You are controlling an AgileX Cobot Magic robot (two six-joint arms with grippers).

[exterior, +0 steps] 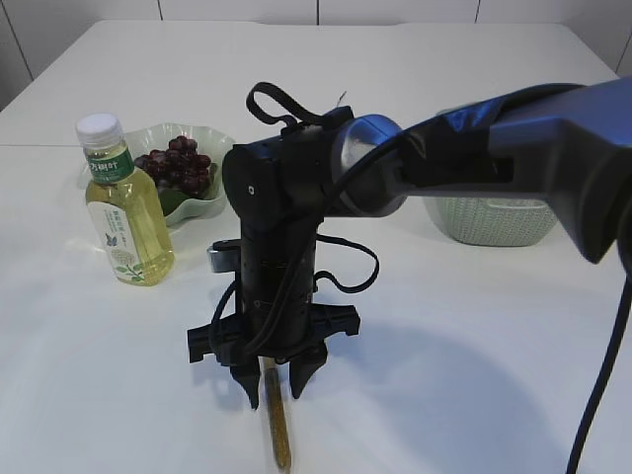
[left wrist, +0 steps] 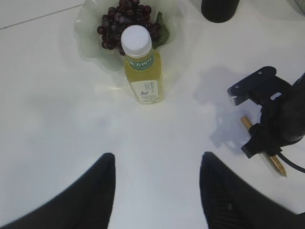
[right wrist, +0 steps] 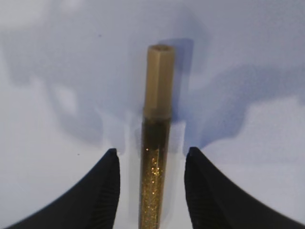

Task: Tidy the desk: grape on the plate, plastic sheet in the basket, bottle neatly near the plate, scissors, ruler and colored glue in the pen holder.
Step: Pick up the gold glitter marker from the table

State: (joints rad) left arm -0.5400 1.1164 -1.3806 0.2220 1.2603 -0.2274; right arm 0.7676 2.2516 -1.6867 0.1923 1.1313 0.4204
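White table: bottle, plate, basket, glue

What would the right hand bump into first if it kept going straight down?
Probably the gold glitter glue lying on the table: it sits between the open right hand's fingers, apparently not yet gripped.

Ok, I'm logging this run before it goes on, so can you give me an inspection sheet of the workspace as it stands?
Surface: white table, bare around the work area.
Job's things: grapes on the green plate; bottle upright beside the plate; gold glitter glue lying flat; basket at the back right; dark pen holder partly seen.
Clutter: nothing seen.
Grippers: right gripper open, jaws either side of the glue, not touching it; left gripper open, empty, above the table.
Cables: black cable looped on the right arm; another down the right edge.
Surroundings: white wall panels behind the table.
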